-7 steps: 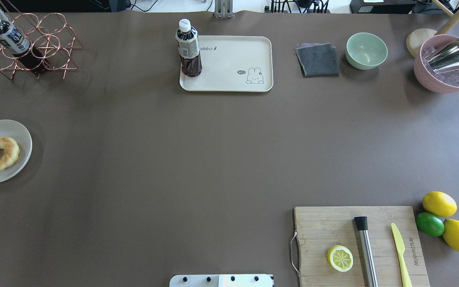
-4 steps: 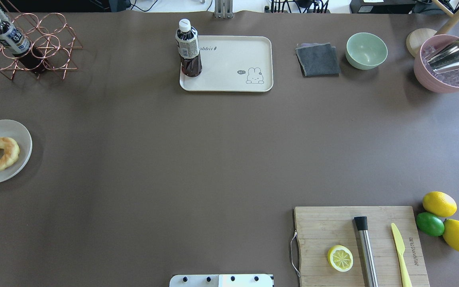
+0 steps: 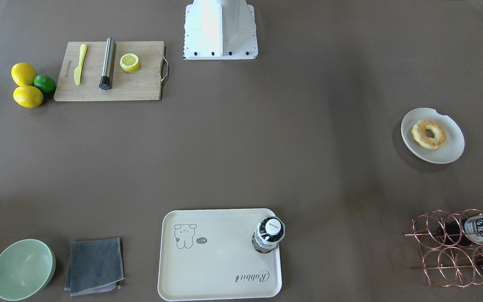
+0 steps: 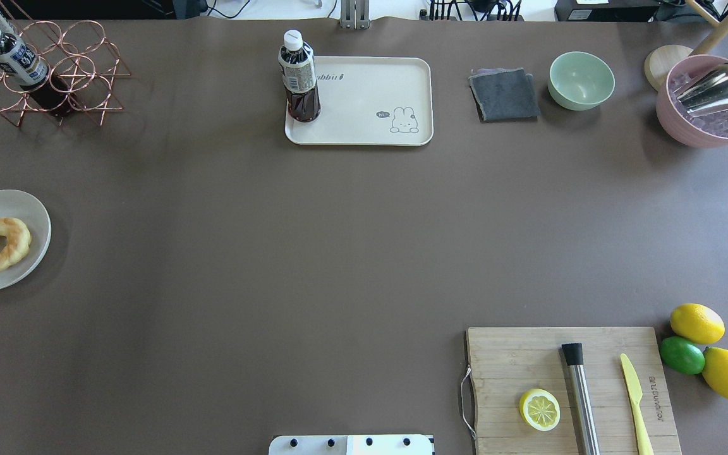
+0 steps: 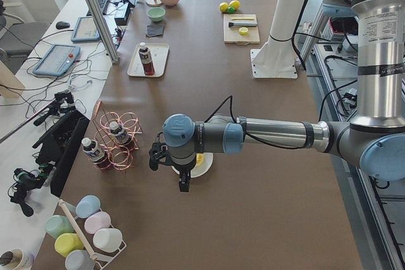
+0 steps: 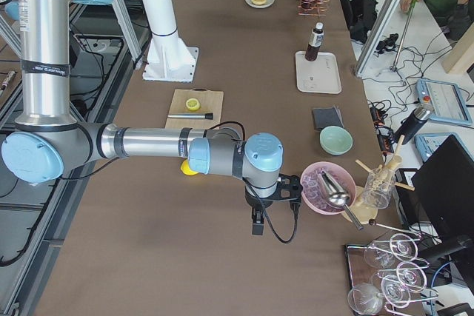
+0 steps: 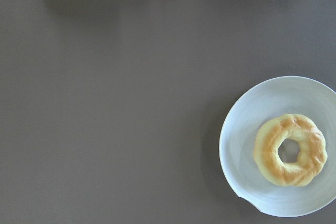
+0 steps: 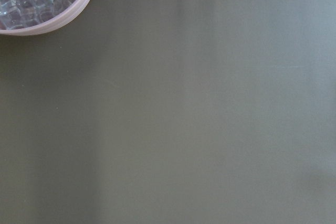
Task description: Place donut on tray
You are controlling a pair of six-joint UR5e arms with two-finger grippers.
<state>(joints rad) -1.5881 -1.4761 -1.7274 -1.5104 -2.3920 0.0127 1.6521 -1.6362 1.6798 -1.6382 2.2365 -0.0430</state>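
The donut [image 7: 290, 149] lies on the round notched plate [image 7: 239, 145], well apart from the tray [image 4: 370, 129]. My left gripper [image 5: 183, 184] hangs above the table [image 4: 275, 253] near that plate, arm stretched level, wrist pointing down. I cannot tell whether its fingers are spread or pressed together.

You can read "Rabbit" in script on the tray [image 3: 224, 256], along its far edge, beside the bottle [image 3: 268, 235]. On the cutting board [image 4: 509, 360], engraved lettering runs along the right edge, too small to read; the bottle's label print is illegible too.
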